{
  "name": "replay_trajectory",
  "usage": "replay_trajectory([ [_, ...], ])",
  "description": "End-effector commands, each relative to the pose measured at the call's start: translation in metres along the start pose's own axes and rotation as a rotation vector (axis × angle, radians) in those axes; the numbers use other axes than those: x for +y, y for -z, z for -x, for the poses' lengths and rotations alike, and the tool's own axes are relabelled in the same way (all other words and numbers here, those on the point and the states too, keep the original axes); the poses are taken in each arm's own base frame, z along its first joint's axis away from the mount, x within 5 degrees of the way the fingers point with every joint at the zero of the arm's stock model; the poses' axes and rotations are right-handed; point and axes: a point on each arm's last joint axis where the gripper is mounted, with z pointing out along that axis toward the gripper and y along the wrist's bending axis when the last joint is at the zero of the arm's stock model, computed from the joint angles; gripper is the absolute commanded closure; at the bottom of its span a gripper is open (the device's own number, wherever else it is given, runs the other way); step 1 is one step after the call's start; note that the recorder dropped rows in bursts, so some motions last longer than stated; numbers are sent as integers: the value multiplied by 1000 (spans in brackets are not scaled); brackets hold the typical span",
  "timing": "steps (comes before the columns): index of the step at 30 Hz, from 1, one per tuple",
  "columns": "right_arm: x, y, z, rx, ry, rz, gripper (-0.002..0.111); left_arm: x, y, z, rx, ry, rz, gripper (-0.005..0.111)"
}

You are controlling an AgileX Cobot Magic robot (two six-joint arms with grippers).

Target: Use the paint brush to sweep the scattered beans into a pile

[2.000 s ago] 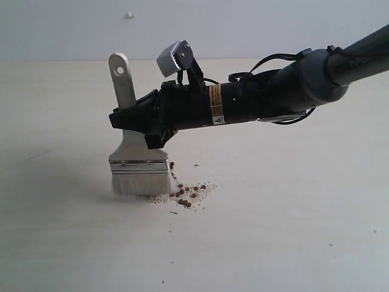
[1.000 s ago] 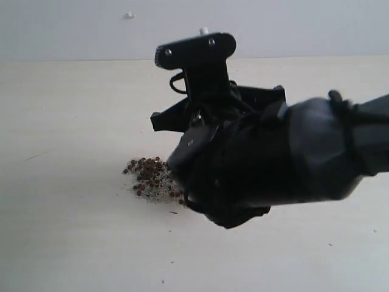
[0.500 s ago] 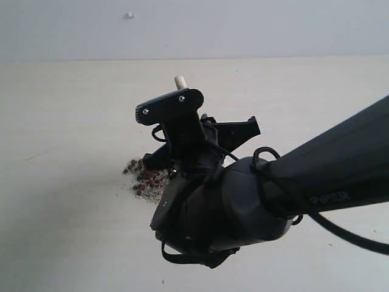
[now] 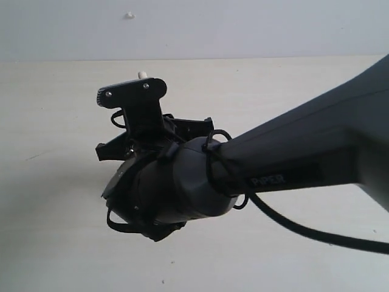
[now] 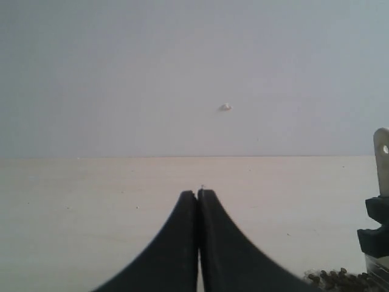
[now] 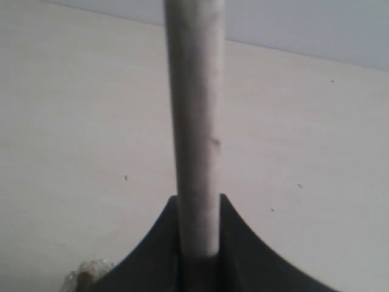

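Observation:
My right gripper (image 6: 198,204) is shut on the paint brush's pale wooden handle (image 6: 194,115), which stands up between the jaws. In the exterior view the right arm (image 4: 273,170) fills the middle, and only the handle's tip (image 4: 143,74) shows above the wrist camera mount. The bristles and metal band are hidden. The pile is hidden behind the arm there. An edge of the reddish-brown beans (image 5: 335,278) shows in the left wrist view, below the handle (image 5: 381,159). A bit of grit with a bean (image 6: 85,275) shows beside the right jaws. My left gripper (image 5: 199,192) is shut and empty.
The pale wooden table (image 4: 55,109) stretches around the arm to a grey wall (image 4: 255,27) behind it. A small white knob (image 4: 129,14) sits on the wall. A few dark specks (image 6: 126,177) lie on the table.
The right arm has swung left with the brush and now covers the pile that showed beside it half a second ago. The beans lay more spread out two seconds ago.

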Motion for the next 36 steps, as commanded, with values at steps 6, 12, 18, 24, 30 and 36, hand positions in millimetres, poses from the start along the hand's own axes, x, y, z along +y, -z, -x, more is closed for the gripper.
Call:
replay_trajectory([
  [6, 6, 5, 13, -33, -88, -71, 108, 0, 1, 1, -15, 11, 1, 107],
  [12, 5, 32, 31, -138, -1, -136, 108, 0, 1, 1, -15, 11, 1, 107],
  [18, -1, 44, 41, -140, 134, -196, 108, 0, 1, 1, -15, 11, 1, 107],
  [24, -1, 42, 21, 21, 174, -226, 108, 0, 1, 1, -15, 11, 1, 107],
  [30, 24, 35, -6, 88, 135, -44, 108, 0, 1, 1, -15, 11, 1, 107],
  [36, 28, 31, -7, 40, 0, -26, 108, 0, 1, 1, -15, 11, 1, 107],
])
